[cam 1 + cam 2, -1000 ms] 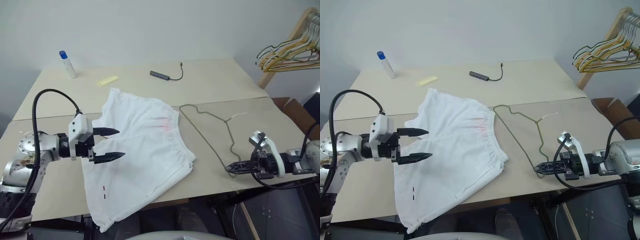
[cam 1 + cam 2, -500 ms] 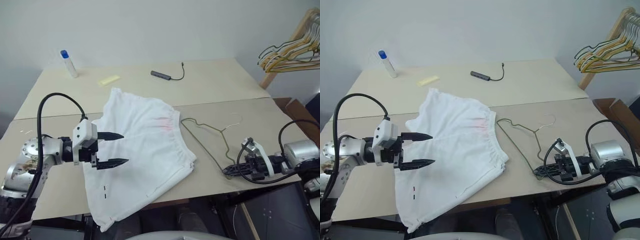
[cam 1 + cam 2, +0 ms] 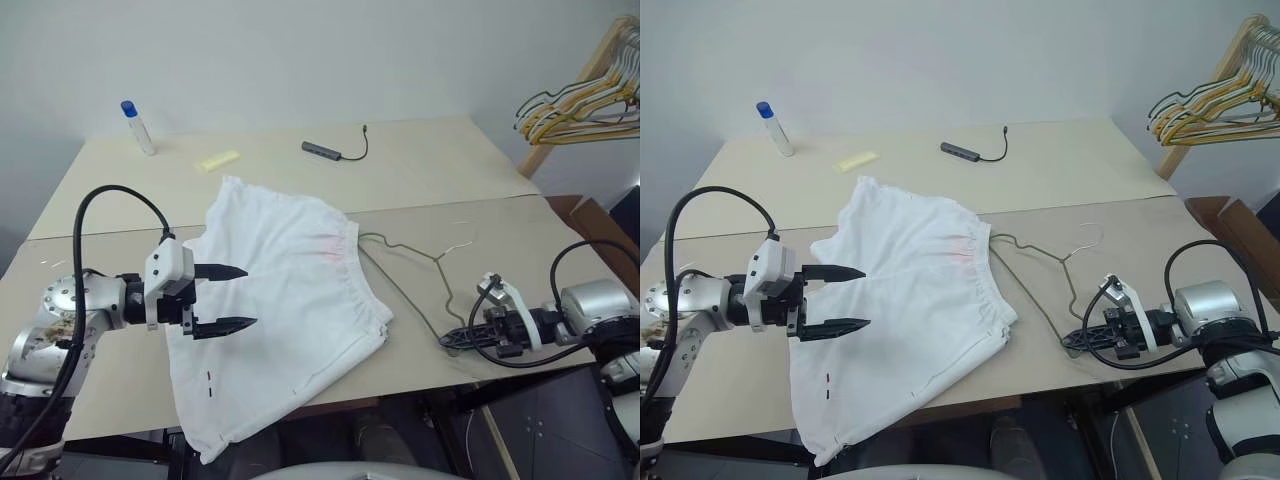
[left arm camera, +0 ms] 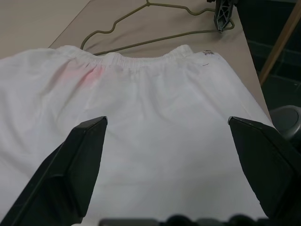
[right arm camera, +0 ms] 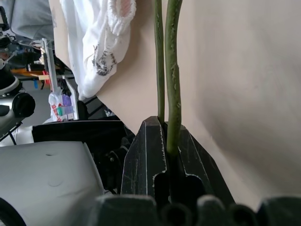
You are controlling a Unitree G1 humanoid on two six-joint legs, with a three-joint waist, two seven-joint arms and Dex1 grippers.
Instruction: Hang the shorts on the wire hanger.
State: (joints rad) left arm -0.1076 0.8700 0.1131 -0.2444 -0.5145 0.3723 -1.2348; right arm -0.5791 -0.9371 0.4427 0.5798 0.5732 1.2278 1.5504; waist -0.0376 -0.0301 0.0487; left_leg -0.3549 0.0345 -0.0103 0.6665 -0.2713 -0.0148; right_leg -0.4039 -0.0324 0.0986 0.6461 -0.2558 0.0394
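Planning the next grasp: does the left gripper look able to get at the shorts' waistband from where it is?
Probably yes: the left gripper hangs open over the shorts, with bare fabric between it and the waistband.

Evenly and softly lit from overhead, bright on the white shorts (image 3: 285, 300) with pale, diffuse shadows along the table (image 3: 440, 165) edge; sharp in the head views, blurred on near fingers (image 4: 70, 183) in wrist views.

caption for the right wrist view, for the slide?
Right claw shut on the wire hanger at the table edge, the shorts lying beyond.
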